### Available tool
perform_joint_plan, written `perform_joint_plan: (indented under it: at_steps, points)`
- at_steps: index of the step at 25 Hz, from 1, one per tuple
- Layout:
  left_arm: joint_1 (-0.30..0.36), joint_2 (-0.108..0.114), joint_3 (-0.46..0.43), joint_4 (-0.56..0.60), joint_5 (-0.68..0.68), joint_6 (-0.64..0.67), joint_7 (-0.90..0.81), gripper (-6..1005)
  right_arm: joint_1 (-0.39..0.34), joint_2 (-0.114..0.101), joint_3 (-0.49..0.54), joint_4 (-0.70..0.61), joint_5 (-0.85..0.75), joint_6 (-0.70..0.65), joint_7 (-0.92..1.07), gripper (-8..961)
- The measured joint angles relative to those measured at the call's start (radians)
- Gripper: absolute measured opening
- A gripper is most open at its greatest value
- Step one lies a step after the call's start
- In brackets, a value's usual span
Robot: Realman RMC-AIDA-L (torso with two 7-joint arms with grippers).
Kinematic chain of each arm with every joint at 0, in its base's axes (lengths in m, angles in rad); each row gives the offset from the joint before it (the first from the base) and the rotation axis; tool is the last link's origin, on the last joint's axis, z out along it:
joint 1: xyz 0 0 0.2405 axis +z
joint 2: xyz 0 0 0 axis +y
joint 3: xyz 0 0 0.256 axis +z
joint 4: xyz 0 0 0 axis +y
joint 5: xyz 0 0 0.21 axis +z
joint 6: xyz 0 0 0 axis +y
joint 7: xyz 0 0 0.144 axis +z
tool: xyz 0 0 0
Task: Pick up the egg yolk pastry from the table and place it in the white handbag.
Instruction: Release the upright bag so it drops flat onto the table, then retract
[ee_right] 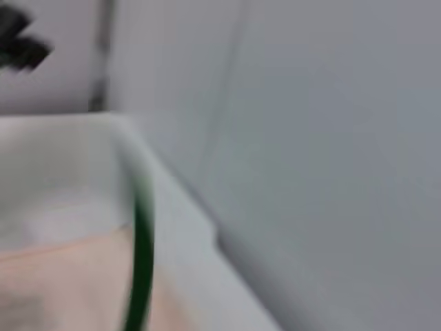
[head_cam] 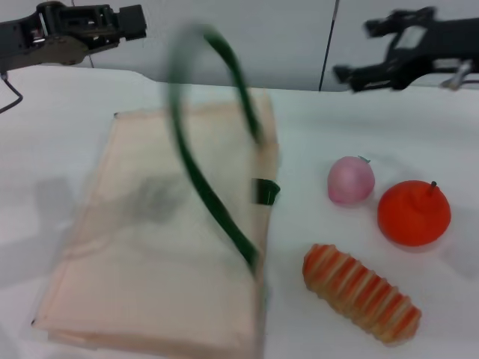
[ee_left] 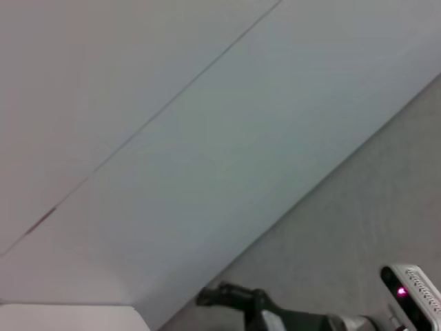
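Observation:
The white handbag (head_cam: 150, 254) lies flat on the left half of the table. One dark green handle (head_cam: 196, 161) arches up above it, and the same handle (ee_right: 141, 262) shows in the right wrist view over the cream cloth (ee_right: 62, 283). The egg yolk pastry is out of view in every frame. A faint grey patch marks the bag's cloth near its middle. My left gripper (head_cam: 132, 22) hangs high at the far left, away from the bag. My right gripper (head_cam: 361, 52) hangs high at the far right, open and holding nothing.
A pink round fruit (head_cam: 350, 181), an orange fruit (head_cam: 414, 213) and a long orange-and-cream striped bread (head_cam: 361, 293) lie on the table's right side. The grey wall stands behind the table. The left wrist view shows wall, floor, a corner of the white table, a dark arm part (ee_left: 275, 318) and a wrist camera.

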Motion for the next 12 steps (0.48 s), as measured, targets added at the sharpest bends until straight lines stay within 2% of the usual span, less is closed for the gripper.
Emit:
perform_joint_plan:
  at_steps: [5, 9, 12]
  points:
    - [0.033, -0.005, 0.000, -0.007, -0.055, -0.009, 0.015, 230, -0.066, 0.000, 0.034, -0.025, 0.076, -0.082, -0.015, 886]
    - [0.077, -0.020, 0.000, -0.008, -0.185, -0.019, 0.078, 388, -0.123, 0.003, 0.040, -0.007, 0.228, -0.163, -0.117, 886]
    - [0.122, -0.053, -0.001, -0.010, -0.312, -0.054, 0.204, 510, -0.166, 0.005, 0.040, 0.058, 0.432, -0.233, -0.266, 885]
